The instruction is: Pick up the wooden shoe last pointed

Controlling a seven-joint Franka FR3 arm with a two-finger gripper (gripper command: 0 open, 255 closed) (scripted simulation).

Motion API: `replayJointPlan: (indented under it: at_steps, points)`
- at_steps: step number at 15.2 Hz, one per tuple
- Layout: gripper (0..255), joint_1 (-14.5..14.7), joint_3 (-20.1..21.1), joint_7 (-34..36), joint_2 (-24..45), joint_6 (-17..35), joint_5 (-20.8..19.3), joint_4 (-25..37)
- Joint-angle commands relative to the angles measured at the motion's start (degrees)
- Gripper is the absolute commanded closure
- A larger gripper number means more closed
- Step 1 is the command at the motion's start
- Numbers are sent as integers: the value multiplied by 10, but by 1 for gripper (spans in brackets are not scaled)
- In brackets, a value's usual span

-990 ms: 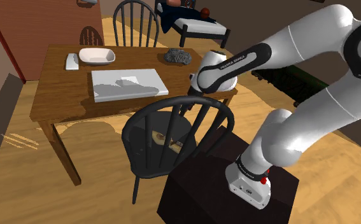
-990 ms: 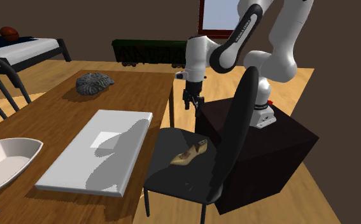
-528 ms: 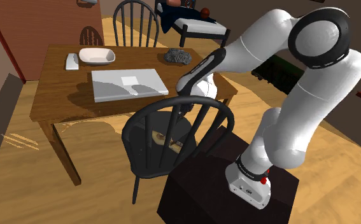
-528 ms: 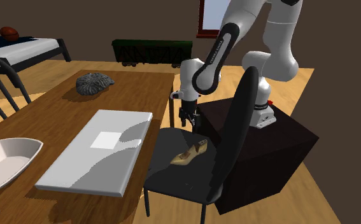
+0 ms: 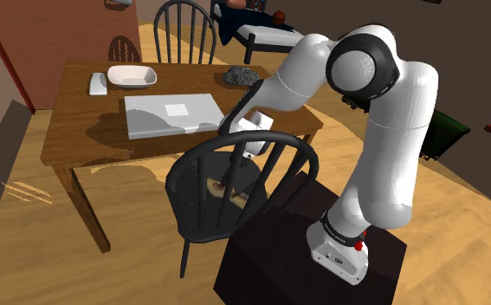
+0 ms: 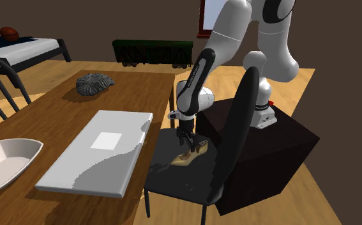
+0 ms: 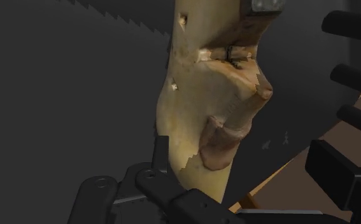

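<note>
The hand (image 6: 187, 142) has dropped down to the chair (image 6: 176, 184) seat. Its fingers stand apart, gripping nothing, with the wooden shoe last (image 6: 192, 155) lying between them, ready for closing.

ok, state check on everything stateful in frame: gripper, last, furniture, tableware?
black chair: upright, beside the table.
shoe last: lying on the chair seat, not lifted.
gripper: open, down at the last, a finger on either side, not clasped.
white bowl: upright on the table, empty.
white slab: lying flat on the table.
</note>
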Motion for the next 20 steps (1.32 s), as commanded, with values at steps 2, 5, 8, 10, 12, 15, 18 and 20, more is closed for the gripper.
replayJointPlan:
  at_steps: [2,5,8,10,12,15,18,20]
  points:
    - [0,-10,13,-38,30,3,38,15]
    - [0,-18,23,-68,59,6,69,31]
    - [0,-21,28,-83,74,8,84,40]
    - [255,-21,29,-84,74,8,86,39]
    - [255,-21,29,-84,74,9,86,39]
    - [255,-21,29,-84,74,9,87,40]
    - [255,-21,28,-83,74,8,84,40]
    - [255,-17,22,-64,55,6,64,29]
